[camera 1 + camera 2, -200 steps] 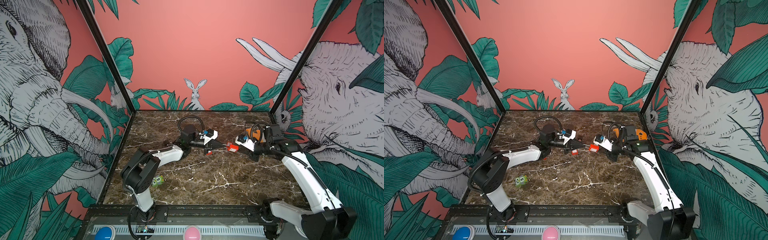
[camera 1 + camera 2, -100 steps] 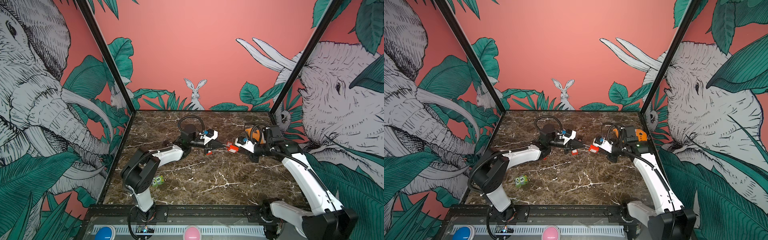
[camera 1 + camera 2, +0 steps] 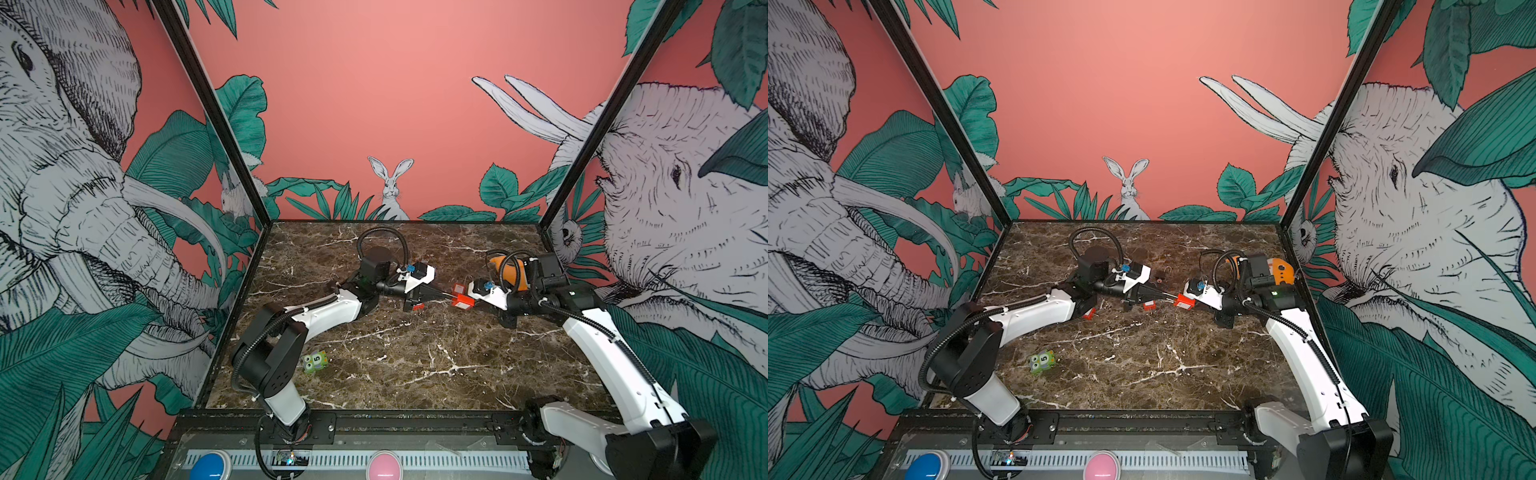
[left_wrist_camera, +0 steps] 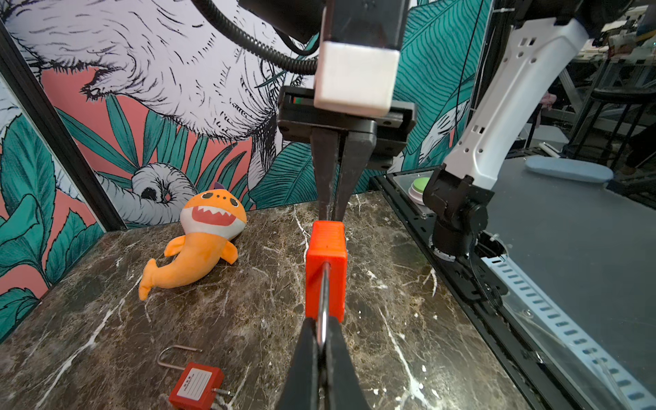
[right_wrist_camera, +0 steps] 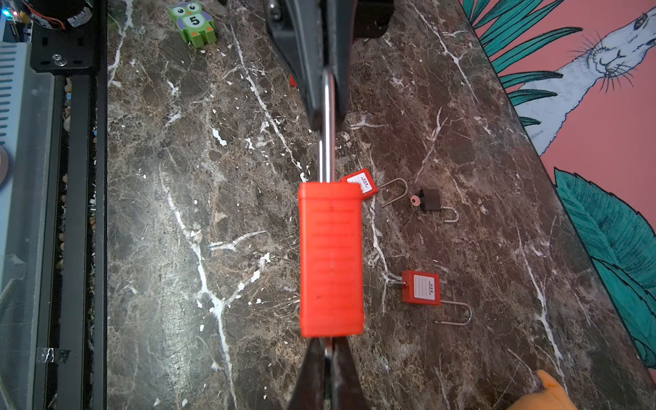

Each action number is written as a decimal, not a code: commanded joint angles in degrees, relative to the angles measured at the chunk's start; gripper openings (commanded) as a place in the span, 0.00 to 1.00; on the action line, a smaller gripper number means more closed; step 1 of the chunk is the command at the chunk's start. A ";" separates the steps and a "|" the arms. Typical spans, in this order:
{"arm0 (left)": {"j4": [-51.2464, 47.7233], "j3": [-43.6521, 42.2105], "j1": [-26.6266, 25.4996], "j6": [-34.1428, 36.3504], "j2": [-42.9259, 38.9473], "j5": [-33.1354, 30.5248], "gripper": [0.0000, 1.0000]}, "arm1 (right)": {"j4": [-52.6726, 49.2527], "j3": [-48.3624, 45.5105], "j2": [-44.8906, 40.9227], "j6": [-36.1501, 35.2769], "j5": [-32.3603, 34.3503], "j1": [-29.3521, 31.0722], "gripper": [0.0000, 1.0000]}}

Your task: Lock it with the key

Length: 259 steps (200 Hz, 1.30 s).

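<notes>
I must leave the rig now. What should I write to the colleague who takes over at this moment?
Left gripper: shut on the shackle of the red padlock, held above the marble table.
Right gripper: shut at the padlock's opposite end; any key there is hidden.
Done: padlock is held up between both grippers.
To do: probably turning the key; whether it is locked cannot be told.

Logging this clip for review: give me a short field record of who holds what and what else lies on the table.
left end effector: shut on shackle
right end effector: shut at padlock's base, apparently on the key
red padlock: held between both, off the table
loose on table: three spare red padlocks, dark padlock, owl block, shark plush
</notes>
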 commanded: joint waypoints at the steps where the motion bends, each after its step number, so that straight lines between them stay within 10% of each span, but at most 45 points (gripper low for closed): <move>1: -4.97 1.28 2.24 3.30 -4.13 0.90 0.00 | -4.39 -1.29 -1.34 -2.03 6.83 -1.01 0.00; 99: -10.15 2.59 3.54 3.78 -4.32 0.20 0.00 | -2.79 -4.26 -1.88 1.65 7.97 -2.10 0.00; 187: -62.61 22.72 2.48 17.38 4.43 -8.34 0.00 | 21.08 -15.78 -9.07 29.76 13.86 -2.70 0.00; 259: -88.32 34.86 -1.32 30.03 16.09 -13.30 0.00 | 19.03 -17.73 -13.17 50.27 15.58 -2.73 0.00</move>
